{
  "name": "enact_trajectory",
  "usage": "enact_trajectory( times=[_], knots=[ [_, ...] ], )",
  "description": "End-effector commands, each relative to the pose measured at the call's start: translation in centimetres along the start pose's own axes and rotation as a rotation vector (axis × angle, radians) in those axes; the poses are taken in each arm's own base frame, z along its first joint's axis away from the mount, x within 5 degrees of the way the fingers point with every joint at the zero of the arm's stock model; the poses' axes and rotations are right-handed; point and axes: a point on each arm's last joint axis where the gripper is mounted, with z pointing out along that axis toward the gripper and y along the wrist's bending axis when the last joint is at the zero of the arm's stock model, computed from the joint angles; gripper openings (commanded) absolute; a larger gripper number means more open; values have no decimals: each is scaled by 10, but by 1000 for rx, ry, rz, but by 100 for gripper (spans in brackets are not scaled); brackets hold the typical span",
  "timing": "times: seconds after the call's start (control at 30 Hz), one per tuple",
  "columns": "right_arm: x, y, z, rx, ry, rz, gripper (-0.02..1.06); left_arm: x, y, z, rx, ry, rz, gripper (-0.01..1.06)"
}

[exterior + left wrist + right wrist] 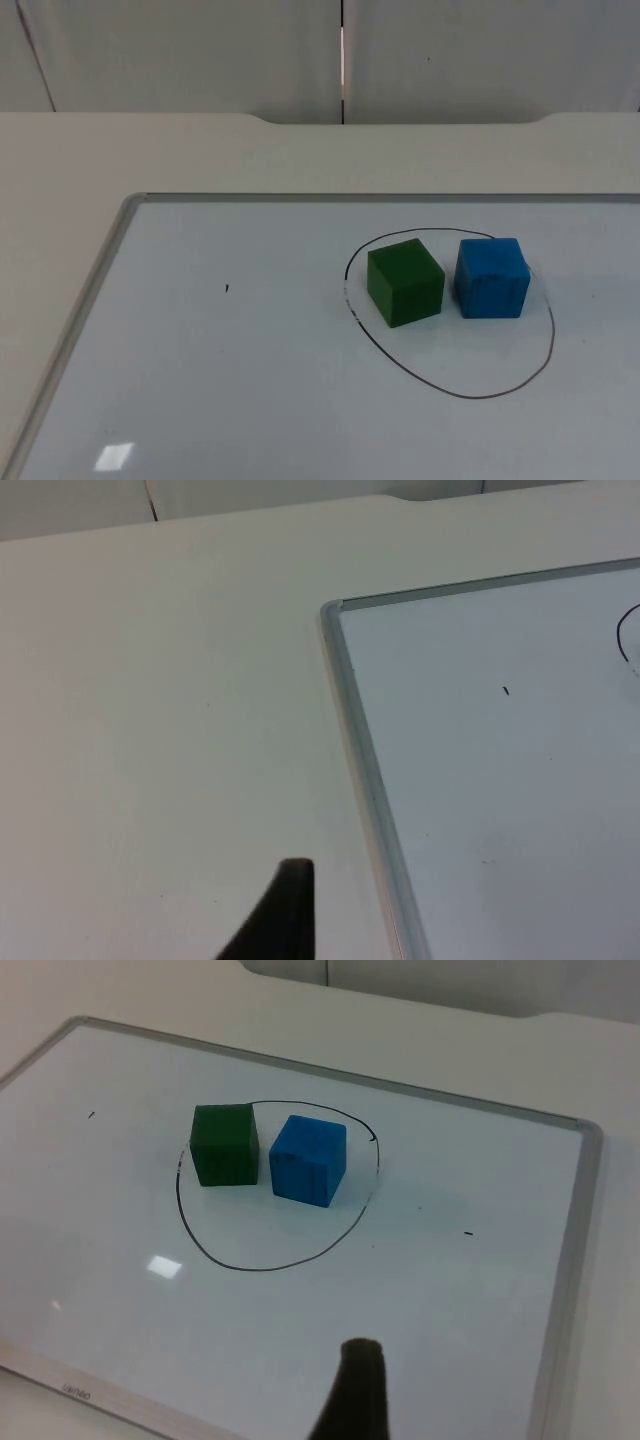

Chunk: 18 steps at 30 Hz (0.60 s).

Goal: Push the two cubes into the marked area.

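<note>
Already the green cube [405,282] and blue cube [492,278] are sitting side by side inside the drawn ring [452,388] on the whiteboard [200,380], green nearer the ring's left edge. Judging by that, any remaining step is keeping both tools well away from the ring. How open either tool is, I cannot tell. Both cubes are looking matte, solid-coloured and square-edged.

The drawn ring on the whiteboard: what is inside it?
Inside the drawn ring sit a green cube and a blue cube, side by side with a narrow gap. The rest inside is bare whiteboard. The board under each cube is covered.
</note>
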Motion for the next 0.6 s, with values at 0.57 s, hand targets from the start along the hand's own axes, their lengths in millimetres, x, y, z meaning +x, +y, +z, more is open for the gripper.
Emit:
enact_trajectory(
  times=[0.57],
  knots=[
    [2,0,1,4,1,3,105,0,0,1,-6,-8,-7,105]
  ],
)
